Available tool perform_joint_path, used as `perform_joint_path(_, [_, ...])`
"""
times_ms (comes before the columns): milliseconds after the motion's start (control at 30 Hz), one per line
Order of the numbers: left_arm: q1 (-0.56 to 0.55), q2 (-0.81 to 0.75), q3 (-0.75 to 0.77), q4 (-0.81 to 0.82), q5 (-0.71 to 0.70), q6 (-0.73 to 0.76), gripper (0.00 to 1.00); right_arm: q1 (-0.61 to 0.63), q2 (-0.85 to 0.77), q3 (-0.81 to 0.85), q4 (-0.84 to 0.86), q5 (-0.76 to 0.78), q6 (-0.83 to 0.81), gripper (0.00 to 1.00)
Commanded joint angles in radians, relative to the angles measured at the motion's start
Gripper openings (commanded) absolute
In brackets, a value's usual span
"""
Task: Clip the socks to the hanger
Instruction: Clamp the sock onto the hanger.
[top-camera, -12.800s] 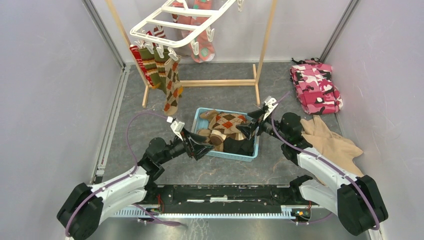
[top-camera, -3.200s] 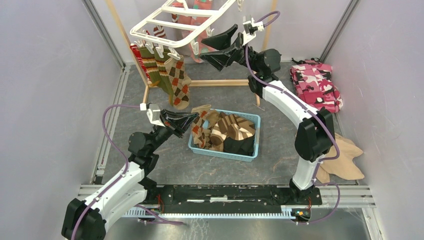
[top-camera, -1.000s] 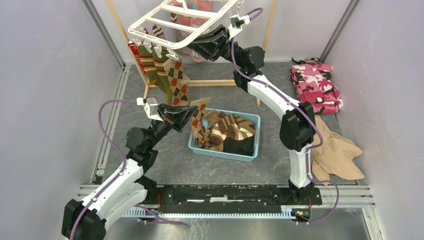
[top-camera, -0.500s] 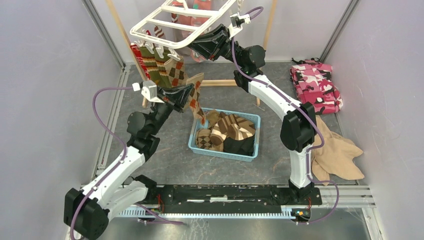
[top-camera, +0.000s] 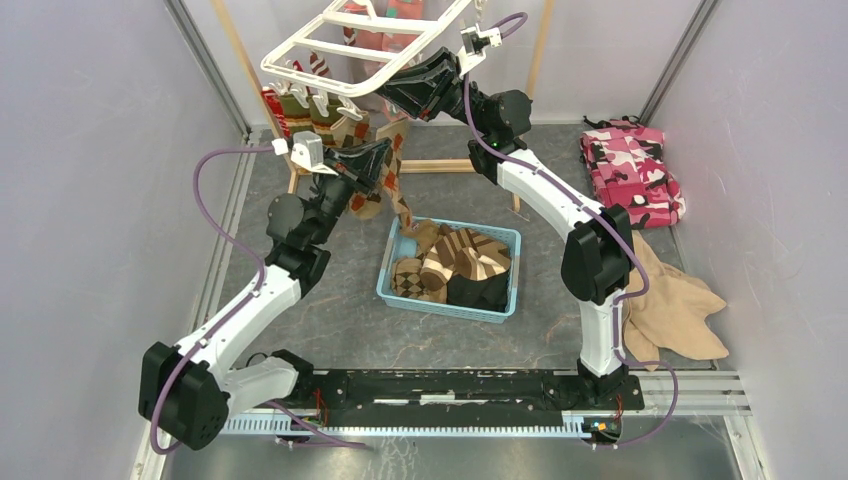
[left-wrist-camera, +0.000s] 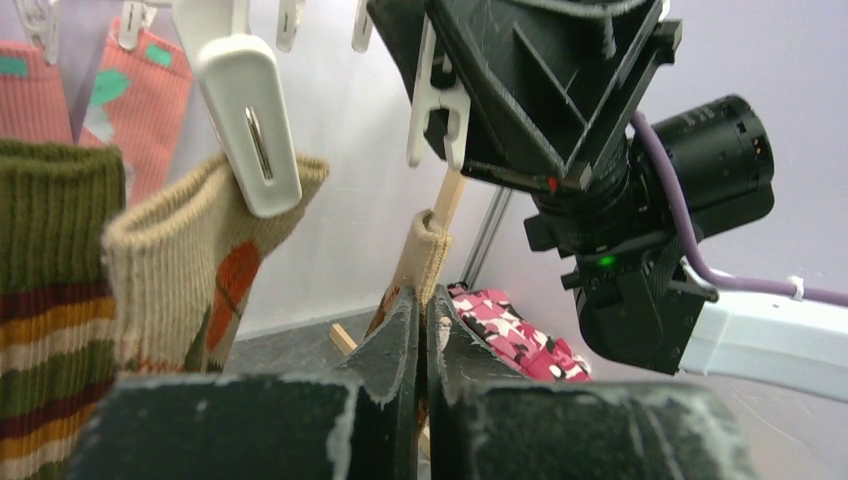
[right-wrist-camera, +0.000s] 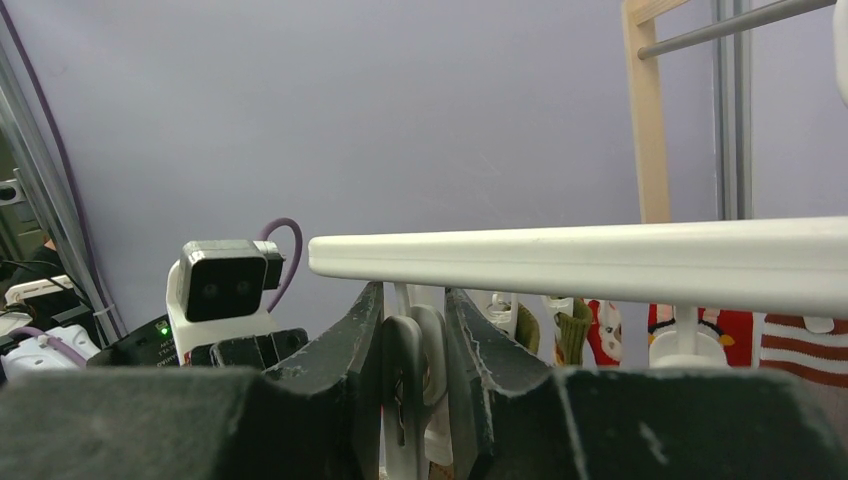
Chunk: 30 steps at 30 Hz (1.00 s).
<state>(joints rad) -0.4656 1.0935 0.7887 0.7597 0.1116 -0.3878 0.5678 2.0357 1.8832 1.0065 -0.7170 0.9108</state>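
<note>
The white hanger (top-camera: 345, 45) hangs tilted from the wooden stand, with striped and argyle socks (top-camera: 300, 112) clipped along its near rim. My left gripper (top-camera: 385, 165) is shut on the cuff of a tan argyle sock (top-camera: 403, 205), which dangles just below the rim. In the left wrist view that cuff (left-wrist-camera: 425, 250) pokes up between the closed jaws of my left gripper (left-wrist-camera: 422, 300), below a white clip (left-wrist-camera: 432, 110). My right gripper (top-camera: 385, 92) is shut on that clip (right-wrist-camera: 415, 370) under the hanger rim (right-wrist-camera: 600, 260). More socks (top-camera: 462, 258) lie in the basket.
The light blue basket (top-camera: 450, 308) sits mid-floor. The wooden stand's base bar (top-camera: 450, 165) and post (top-camera: 532, 70) are behind it. A pink camouflage cloth (top-camera: 632, 172) lies at the back right and a beige cloth (top-camera: 685, 310) beside the right arm. A neighbouring clip (left-wrist-camera: 250, 120) holds a tan sock (left-wrist-camera: 190, 270).
My left arm has lifted the tan argyle sock out of the basket, up and back toward the hanger's rim. The right gripper has risen to the hanger and closed on the clip.
</note>
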Motion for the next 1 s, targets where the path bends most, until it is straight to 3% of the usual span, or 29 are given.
perform_joint_path(0, [0.007, 0.014, 0.066, 0.064, -0.037, 0.015, 0.02, 0.004, -0.05, 0.013, 0.024, 0.002, -0.001, 0.0])
perform_joint_path(967, [0.007, 0.088, 0.135, 0.121, -0.057, -0.056, 0.02, 0.004, -0.049, 0.001, 0.021, 0.003, 0.002, 0.0])
